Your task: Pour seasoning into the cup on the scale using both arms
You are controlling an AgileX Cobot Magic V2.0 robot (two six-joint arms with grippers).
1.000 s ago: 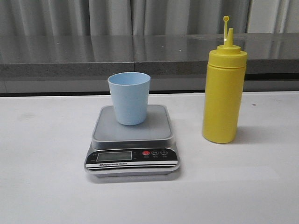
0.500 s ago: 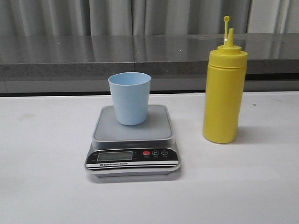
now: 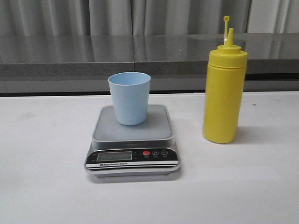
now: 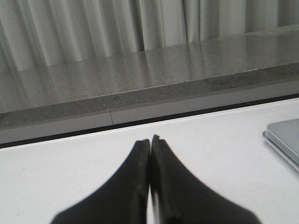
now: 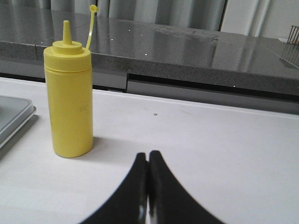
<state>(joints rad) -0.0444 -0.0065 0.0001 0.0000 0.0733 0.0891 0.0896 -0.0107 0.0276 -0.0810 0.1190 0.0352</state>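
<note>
A pale blue cup [image 3: 130, 97] stands upright on the platform of a silver-grey scale [image 3: 132, 140] in the middle of the white table. A tall yellow seasoning bottle [image 3: 224, 88] with its stopper stick up stands to the right of the scale; it also shows in the right wrist view [image 5: 68, 95]. Neither arm shows in the front view. My left gripper [image 4: 150, 141] is shut and empty over bare table, a corner of the scale [image 4: 285, 140] off to one side. My right gripper [image 5: 147, 156] is shut and empty, short of the bottle.
A grey stone ledge [image 3: 93, 58] with pale curtains behind it runs along the far edge of the white table [image 3: 42, 177]. A scale corner [image 5: 11, 116] shows beside the bottle in the right wrist view.
</note>
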